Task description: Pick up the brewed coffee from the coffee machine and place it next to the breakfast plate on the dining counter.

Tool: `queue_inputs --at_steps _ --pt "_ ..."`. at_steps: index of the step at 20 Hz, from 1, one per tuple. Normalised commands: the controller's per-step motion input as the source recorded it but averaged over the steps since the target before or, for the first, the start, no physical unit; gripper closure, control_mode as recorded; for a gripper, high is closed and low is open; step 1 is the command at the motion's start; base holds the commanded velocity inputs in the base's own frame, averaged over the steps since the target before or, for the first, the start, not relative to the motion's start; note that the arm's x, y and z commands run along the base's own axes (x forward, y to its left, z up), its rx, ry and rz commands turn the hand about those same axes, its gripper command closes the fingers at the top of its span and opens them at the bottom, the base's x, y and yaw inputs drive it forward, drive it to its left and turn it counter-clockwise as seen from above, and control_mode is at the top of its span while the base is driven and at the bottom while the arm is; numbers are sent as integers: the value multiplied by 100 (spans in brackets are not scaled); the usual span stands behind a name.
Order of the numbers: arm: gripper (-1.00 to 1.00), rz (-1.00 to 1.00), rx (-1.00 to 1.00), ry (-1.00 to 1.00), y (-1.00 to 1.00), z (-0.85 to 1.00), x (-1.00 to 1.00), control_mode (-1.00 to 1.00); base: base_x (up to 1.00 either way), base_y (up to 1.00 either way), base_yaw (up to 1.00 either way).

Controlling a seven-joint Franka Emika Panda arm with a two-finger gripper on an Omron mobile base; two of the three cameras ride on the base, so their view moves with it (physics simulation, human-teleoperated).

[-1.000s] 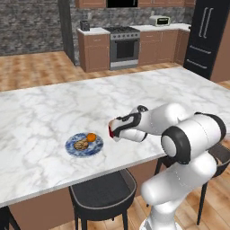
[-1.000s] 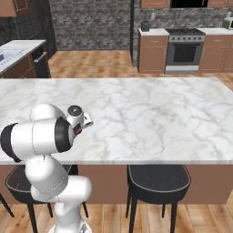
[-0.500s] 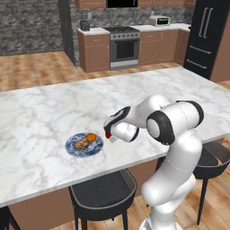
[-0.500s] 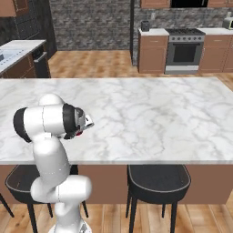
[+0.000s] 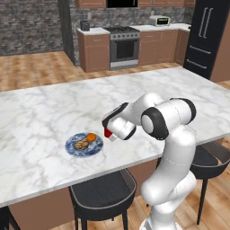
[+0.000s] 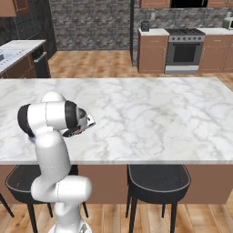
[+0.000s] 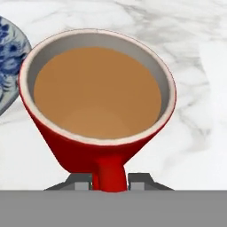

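The arm is folded low over the marble surface (image 5: 40, 112), hand angled downward. The jaws are seen narrowly parted, flanking the handle of the red mug (image 7: 99, 106). Ahead of them the mug is brimmed with light brown coffee, with the blue plate (image 5: 84, 144) just beside it.

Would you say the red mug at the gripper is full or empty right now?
Full: the hand view shows the red mug holding light brown coffee nearly to its rim.

Red mug of brown coffee (image 7: 98, 111) upright on the marble dining counter (image 5: 40, 112) beside the blue breakfast plate (image 5: 83, 144)
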Motion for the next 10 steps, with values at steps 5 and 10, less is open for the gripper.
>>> queue_inputs --at_steps 5,10 --pt "-100 0 -6 -4 19 9 -8 -100 0 0 0" --pt "-100 0 -1 -3 0 58 -21 -100 0 0 0"
